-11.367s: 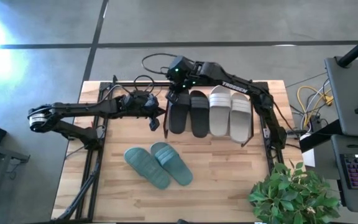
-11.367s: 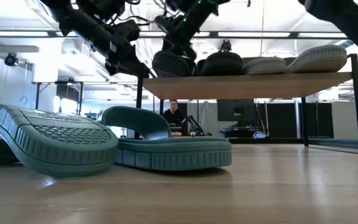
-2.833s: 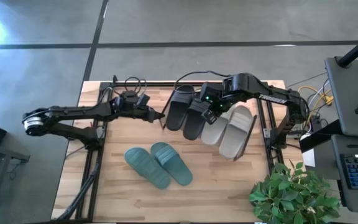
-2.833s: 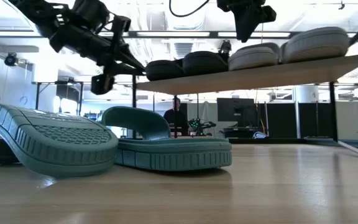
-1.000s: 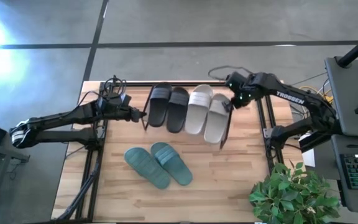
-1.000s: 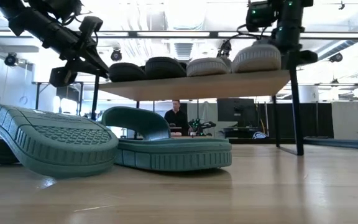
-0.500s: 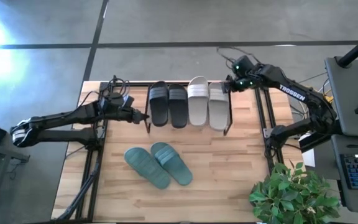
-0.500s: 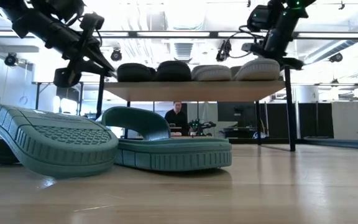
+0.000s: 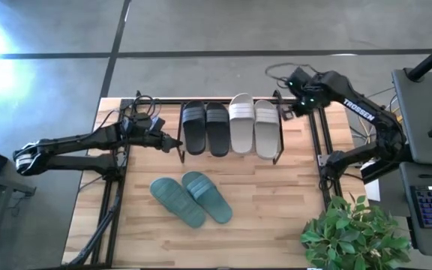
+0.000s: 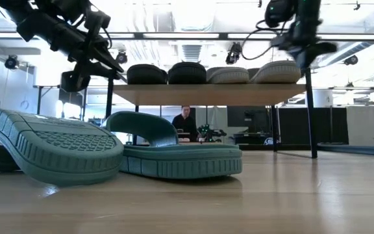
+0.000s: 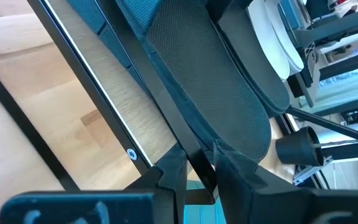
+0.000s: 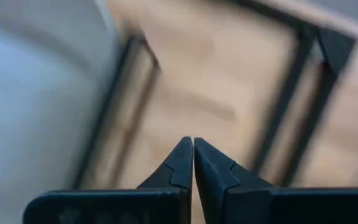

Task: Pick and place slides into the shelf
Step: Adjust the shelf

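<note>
The shelf (image 10: 206, 93) stands at the table's far side, a black frame with a wooden board. On the board lie a black pair of slides (image 9: 205, 128) and a white pair (image 9: 253, 127). A teal pair (image 9: 192, 199) lies on the table nearer the front. My left gripper (image 9: 178, 144) is at the shelf's near left corner, with a frame bar between its fingers. My right gripper (image 9: 286, 112) hangs shut just off the shelf's far right corner, above the post (image 10: 309, 71), with nothing between its fingers (image 12: 192, 142). My left gripper (image 11: 197, 163) has the shelf's thin black frame bar (image 11: 190, 148), at the near left corner, between its two fingers. It comes from the table's left, slanting down, with the fingers across the bar. The shelf stands level on its own legs on the table.
The larger black table frame runs along both sides of the tabletop (image 9: 317, 150). A potted plant (image 9: 351, 232) stands at the near right corner. Cables (image 9: 152, 101) lie by the shelf's far left. Bare wood lies to the right of the teal pair.
The shelf has turned about on the table: its right end swung toward the far edge, and it now stands square to the table with all its slides still on it. My right gripper has moved along the shelf's far side, going slightly down and toward the right edge, still shut.
</note>
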